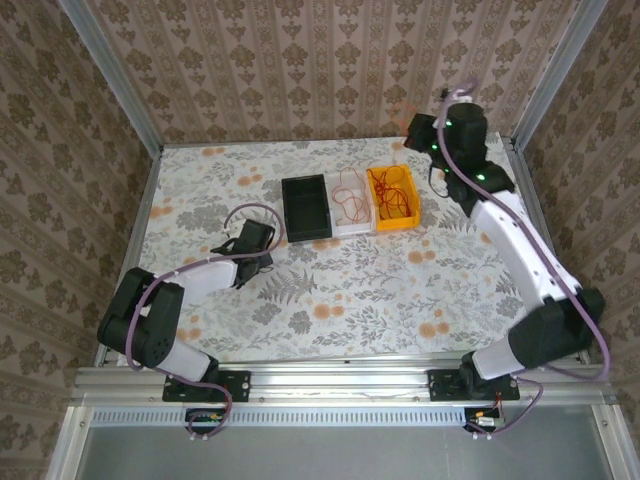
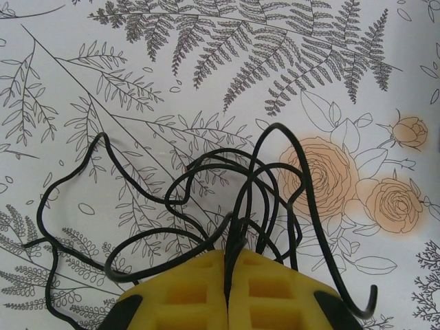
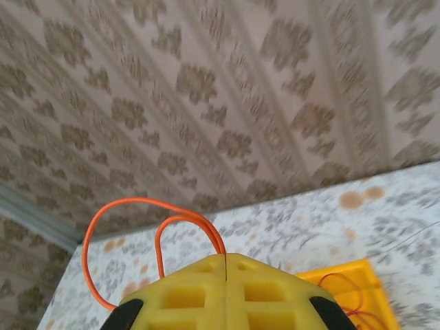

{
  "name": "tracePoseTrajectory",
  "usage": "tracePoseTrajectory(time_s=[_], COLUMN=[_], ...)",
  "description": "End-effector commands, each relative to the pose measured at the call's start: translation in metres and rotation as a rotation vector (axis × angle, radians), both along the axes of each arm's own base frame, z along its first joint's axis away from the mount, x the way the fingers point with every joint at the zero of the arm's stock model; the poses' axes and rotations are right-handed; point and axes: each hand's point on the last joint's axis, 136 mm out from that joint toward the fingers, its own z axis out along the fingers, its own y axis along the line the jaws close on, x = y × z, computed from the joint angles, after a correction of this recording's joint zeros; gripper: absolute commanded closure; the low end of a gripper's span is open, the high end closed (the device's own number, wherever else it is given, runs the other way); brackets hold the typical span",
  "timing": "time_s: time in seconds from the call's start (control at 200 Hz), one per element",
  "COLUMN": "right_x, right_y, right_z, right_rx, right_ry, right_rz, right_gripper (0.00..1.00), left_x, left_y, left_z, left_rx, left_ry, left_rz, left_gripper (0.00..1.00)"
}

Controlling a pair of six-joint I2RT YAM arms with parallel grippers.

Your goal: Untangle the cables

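Observation:
Thin red cables lie looped in the white bin (image 1: 348, 196) and in the yellow bin (image 1: 393, 196). My right gripper (image 1: 412, 128) is raised at the back right, above the bins. In the right wrist view its yellow jaws (image 3: 226, 256) are shut on a loop of orange-red cable (image 3: 137, 201) that arcs up to the left. My left gripper (image 1: 252, 240) rests low on the table, left of the black bin. Its jaws (image 2: 227, 253) are shut on a bundle of thin black wires (image 2: 277, 125), which spread in loops over the flowered tablecloth.
Three bins stand in a row at the table's middle back: black (image 1: 306, 207), white, yellow (image 3: 357, 285). Aluminium frame posts and patterned walls close in the table on three sides. The arm's own purple cable (image 1: 262, 209) curves above the left gripper.

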Motion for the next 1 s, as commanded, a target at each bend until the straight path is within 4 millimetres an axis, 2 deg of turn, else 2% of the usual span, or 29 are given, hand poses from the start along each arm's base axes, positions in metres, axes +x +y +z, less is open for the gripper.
tracePoseTrajectory(time_s=[0.0, 0.115, 0.25, 0.51, 0.555, 0.565, 0.605, 0.705, 0.855, 0.925, 0.995], right_x=[0.011, 0.013, 0.003, -0.045, -0.048, -0.056, -0.065, -0.078, -0.087, -0.094, -0.101], right_y=[0.031, 0.039, 0.039, 0.026, 0.023, 0.020, 0.016, 0.007, -0.002, -0.020, -0.049], right_z=[0.019, 0.045, 0.073, 0.118, 0.118, 0.126, 0.133, 0.140, 0.144, 0.144, 0.139], right_rx=[0.057, 0.039, 0.015, -0.032, -0.038, -0.031, -0.026, -0.027, -0.049, -0.126, -0.192], right_ry=[-0.045, -0.112, -0.176, -0.309, -0.307, -0.326, -0.349, -0.372, -0.385, -0.389, -0.363], right_rz=[0.094, 0.096, 0.089, 0.034, 0.016, 0.010, 0.001, -0.033, -0.075, -0.186, -0.338], right_gripper=[0.99, 0.99, 0.99, 0.99, 0.99, 0.99, 0.99, 0.99, 0.99, 1.00, 1.00], left_x=[-0.002, -0.003, -0.002, 0.003, 0.003, 0.003, 0.004, 0.004, 0.003, 0.003, 0.002], left_y=[0.004, 0.005, 0.004, -0.006, -0.006, -0.006, -0.007, -0.007, -0.008, -0.007, -0.006], left_z=[-0.002, -0.001, -0.002, -0.005, -0.005, -0.005, -0.005, -0.007, -0.007, -0.007, -0.007], left_rx=[0.029, 0.033, 0.035, 0.029, 0.030, 0.031, 0.034, 0.034, 0.029, 0.030, 0.030], left_ry=[0.006, 0.000, 0.000, 0.011, 0.015, 0.015, 0.017, 0.023, 0.023, 0.022, 0.024], left_rz=[0.025, 0.027, 0.022, -0.025, -0.024, -0.024, -0.025, -0.025, -0.026, -0.024, -0.022], left_gripper=[1.00, 1.00, 1.00, 1.00, 1.00, 1.00, 1.00, 1.00, 1.00, 1.00, 1.00])
